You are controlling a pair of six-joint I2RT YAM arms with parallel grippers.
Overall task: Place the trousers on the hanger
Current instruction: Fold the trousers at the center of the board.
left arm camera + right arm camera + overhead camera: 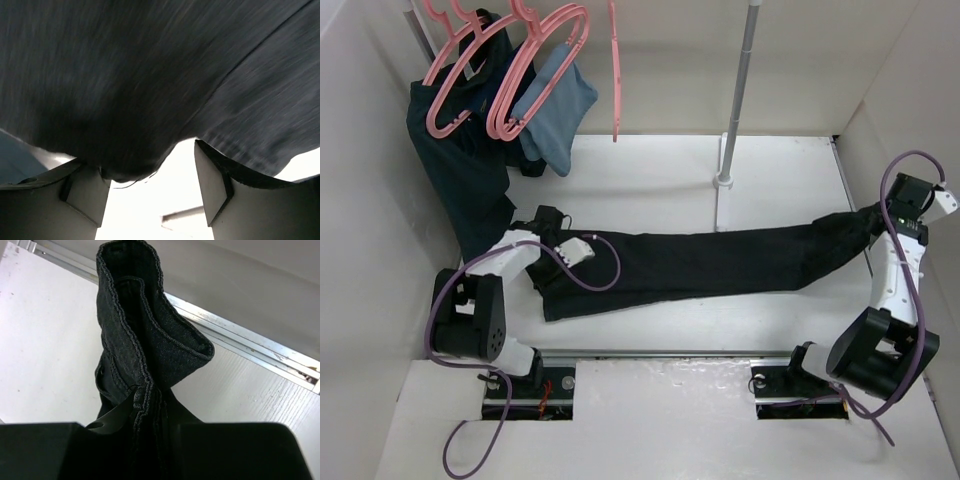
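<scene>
1. Nearest, on the right, the right gripper (884,215) was clamped on the bunched hem end of the long plain black fabric trousers (720,258), with the seams pinched between its fingers. Slippage looked the likely trouble here. A thick bunch was caught, but a quick lift could still pull the cloth free. The arm rose from its near-right base with the elbow bent low and the forearm reaching up and away along the table's right edge.
2. On the left, the left gripper (582,248) had its jaws apart. Cloth lay against the fingertips and bare surface showed through the gap, so it held nothing. If the right arm lifted alone, the waist end would probably drag over the white table (650,170) and the trousers would hang lopsided. This arm was folded over its near-left base, forearm pointing right and wrist low over the waist end.
3. Between the grippers the trousers lay stretched across the table from left to right, not on any hanger.
4. Farthest off, a thin pink plastic hanger (614,80) hung free, seen edge-on, left of a metal upright pole (738,90). Other pink hangers (538,70) further left carried a dark teal-navy garment (460,170) and a light blue garment (558,110). The free hanger was well apart from both grippers, so a long carry could snag cloth on the pole.
</scene>
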